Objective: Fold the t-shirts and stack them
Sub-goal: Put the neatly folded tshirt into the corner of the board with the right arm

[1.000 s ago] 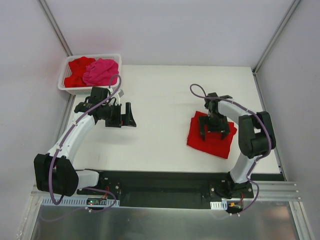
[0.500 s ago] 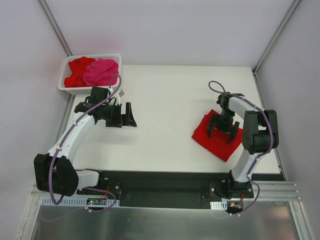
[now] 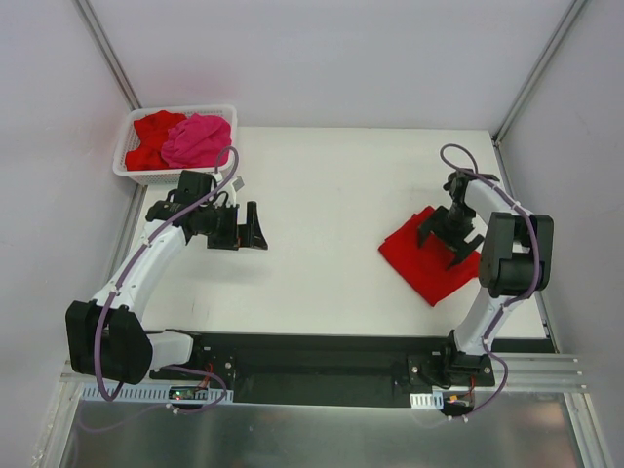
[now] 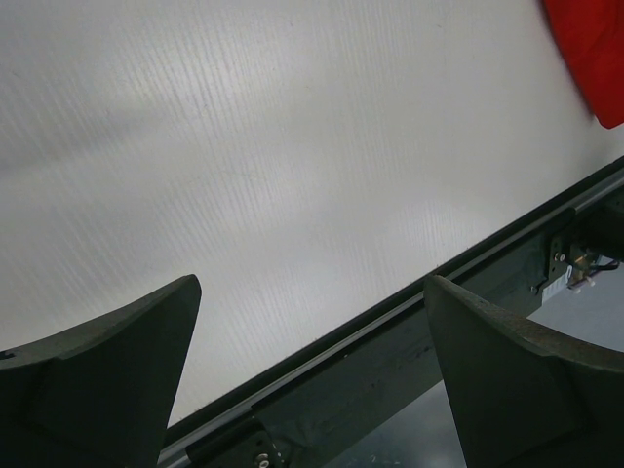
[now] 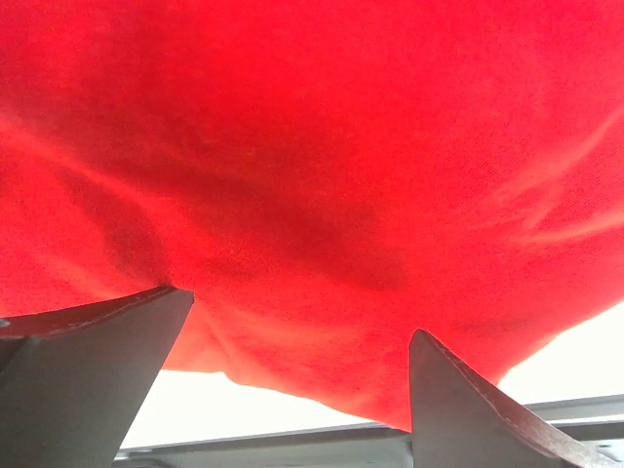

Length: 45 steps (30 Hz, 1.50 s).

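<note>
Seen from the top camera, a folded red t-shirt [image 3: 419, 268] lies flat on the white table [image 3: 331, 185] at about 4 o'clock, turned so that its corners point like a diamond. The right pincer [image 3: 448, 237] hangs over the shirt's 1 o'clock edge with its jaws spread wide and nothing between them. In the right wrist view, red cloth fills the space beyond both dark fingers (whether the tips touch the cloth cannot be told). The left pincer [image 3: 252, 229] sits at about 9 o'clock, well apart from the folded shirt. It points toward 3 o'clock with its jaws wide apart and empty above bare table. At 10 o'clock stands a white lattice basket [image 3: 136, 174]. It holds a crumpled red t-shirt [image 3: 151, 132] on its 9 o'clock side and a hot pink t-shirt [image 3: 198, 139] bunched just beside it.
</note>
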### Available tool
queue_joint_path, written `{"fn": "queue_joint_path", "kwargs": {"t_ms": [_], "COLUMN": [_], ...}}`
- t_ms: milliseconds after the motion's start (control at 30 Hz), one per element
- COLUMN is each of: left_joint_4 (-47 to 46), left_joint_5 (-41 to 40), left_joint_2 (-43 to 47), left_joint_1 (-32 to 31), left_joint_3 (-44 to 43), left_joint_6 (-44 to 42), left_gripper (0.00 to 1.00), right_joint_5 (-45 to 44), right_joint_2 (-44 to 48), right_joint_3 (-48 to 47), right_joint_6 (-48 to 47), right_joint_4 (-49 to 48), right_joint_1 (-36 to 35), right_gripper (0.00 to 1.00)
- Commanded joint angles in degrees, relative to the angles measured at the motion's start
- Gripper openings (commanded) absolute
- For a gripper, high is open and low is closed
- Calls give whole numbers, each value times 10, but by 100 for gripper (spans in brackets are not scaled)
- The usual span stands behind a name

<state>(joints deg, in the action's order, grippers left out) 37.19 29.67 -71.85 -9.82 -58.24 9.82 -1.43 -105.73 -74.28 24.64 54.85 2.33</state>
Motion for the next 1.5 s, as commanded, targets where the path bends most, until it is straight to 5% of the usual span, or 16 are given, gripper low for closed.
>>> {"fn": "queue_joint_path", "kwargs": {"t_ms": [0,100,333,567,933,1200,1467], "left_joint_4": [-4,-4,-5,-4,-3,3,15], "left_joint_5": [14,11,-1,-1,6,22,18], "left_joint_2": [14,13,19,3,-15,-36,-50], "left_joint_1": [-7,-8,-8,-8,-8,-11,-16], "left_joint_3": [-3,-2,1,-15,-24,-39,-50], "left_joint_6": [-11,-13,-16,-18,-15,-10,-14], "left_gripper": [99,99,99,99,99,99,99], "right_joint_5": [39,67,-16,-59,-89,-9,33], "right_joint_2": [-9,0,63,20,55,66,65], "right_joint_3": [7,-11,-201,-229,-56,92,108], "right_joint_6": [73,77,-121,-338,-389,-387,-376], "right_joint_4": [4,12,161,231,73,-120,-204], "right_joint_1": [7,3,-105,-142,-137,-107,-75], "right_gripper": [100,100,100,100,100,100,100]}}
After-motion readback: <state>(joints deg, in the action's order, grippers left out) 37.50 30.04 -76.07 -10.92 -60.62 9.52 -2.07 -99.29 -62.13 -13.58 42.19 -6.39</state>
